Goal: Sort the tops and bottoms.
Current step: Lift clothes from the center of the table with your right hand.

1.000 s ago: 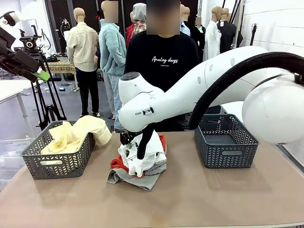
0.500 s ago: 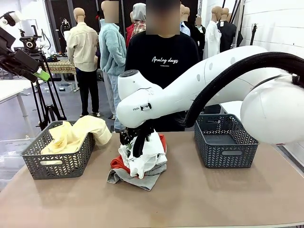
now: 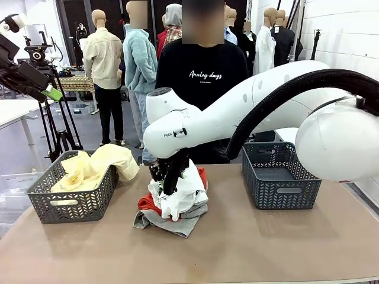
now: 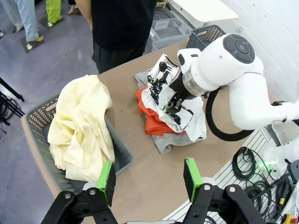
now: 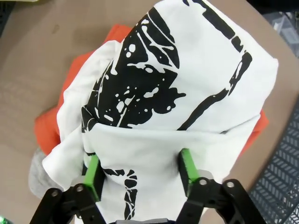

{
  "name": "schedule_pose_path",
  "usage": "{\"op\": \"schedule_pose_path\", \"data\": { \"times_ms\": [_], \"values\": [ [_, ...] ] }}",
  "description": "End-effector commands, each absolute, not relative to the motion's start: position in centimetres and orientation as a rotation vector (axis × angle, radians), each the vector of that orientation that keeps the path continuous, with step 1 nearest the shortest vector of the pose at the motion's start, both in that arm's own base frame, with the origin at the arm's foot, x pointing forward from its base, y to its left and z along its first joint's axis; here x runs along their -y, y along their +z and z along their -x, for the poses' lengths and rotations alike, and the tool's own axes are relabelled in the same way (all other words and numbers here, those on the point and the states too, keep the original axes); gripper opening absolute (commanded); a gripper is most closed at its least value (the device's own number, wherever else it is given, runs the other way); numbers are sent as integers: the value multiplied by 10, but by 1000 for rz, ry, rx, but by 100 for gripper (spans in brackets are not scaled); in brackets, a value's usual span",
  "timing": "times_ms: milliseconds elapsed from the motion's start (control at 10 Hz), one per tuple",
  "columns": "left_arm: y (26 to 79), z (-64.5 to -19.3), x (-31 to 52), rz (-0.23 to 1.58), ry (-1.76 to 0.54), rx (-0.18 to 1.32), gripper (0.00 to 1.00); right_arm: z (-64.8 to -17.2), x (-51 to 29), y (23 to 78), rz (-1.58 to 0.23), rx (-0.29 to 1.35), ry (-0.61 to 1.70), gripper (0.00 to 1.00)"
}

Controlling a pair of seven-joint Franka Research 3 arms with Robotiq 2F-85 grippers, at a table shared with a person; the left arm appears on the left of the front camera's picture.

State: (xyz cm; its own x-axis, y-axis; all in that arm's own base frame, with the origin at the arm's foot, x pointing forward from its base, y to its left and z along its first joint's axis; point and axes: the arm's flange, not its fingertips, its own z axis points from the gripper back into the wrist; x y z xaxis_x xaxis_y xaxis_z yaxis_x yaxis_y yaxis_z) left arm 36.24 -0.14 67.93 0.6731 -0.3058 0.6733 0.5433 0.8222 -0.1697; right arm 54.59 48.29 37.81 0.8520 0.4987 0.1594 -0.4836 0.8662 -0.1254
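- As the right gripper (image 5: 139,169) settles into the heap, its jaws have begun to narrow, with the pads astride a ridge of the white T-shirt (image 5: 177,88) but not yet pinching it.
- White T-shirt: atop the orange-red top (image 4: 150,123), mid-table (image 3: 266,248).
- Cream top (image 3: 95,168): in the left basket (image 3: 77,207).
- Left gripper (image 4: 148,177): wide, empty, aloft.
- Judgement — pick-up of the second top is under way.
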Motion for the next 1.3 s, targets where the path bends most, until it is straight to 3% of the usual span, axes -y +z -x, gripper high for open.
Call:
{"op": "schedule_pose_path", "data": {
  "times_ms": [0,100,700,900,1200],
  "values": [
    [680,-362,2,364,-490,686,76,-546,-483,372,100,147,530,21],
    [680,-362,2,364,-490,686,76,-547,-483,371,109,139,529,3],
    [680,-362,2,364,-490,686,76,-550,-478,375,52,109,512,0],
    [680,-362,2,364,-490,686,76,-566,-458,432,-60,142,509,0],
    [680,-362,2,364,-490,686,76,-574,-443,558,-19,343,548,0]
  ]
}}
